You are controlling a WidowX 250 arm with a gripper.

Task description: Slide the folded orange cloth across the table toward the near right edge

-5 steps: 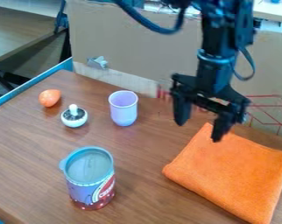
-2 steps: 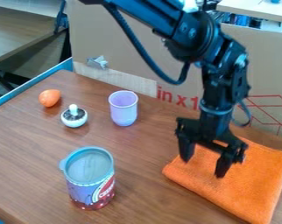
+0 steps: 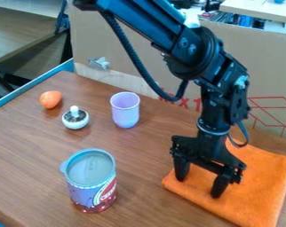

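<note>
My gripper [image 3: 199, 186] sits over the orange cloth [image 3: 261, 177] on the table [image 3: 146, 155], fingers apart (pressing on it). Judged step: sliding the cloth with open fingers; next calls for sliding it further.

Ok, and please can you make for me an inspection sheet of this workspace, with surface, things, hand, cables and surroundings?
Surface: brown wood-look tabletop; no damage seen.
Thing at the hand: orange cloth, lying flat at the right.
Clutter: lidded canister in front, upright; purple cup upright behind it; small white-and-black knobbed item and orange egg-shaped item farther left.
Hand: open, fingers pointing down over the cloth's left part, nothing held; they press the cloth.
Cables: one dark cable hangs in a loop beside the arm.
Surroundings: cardboard panel with red print behind.
</note>
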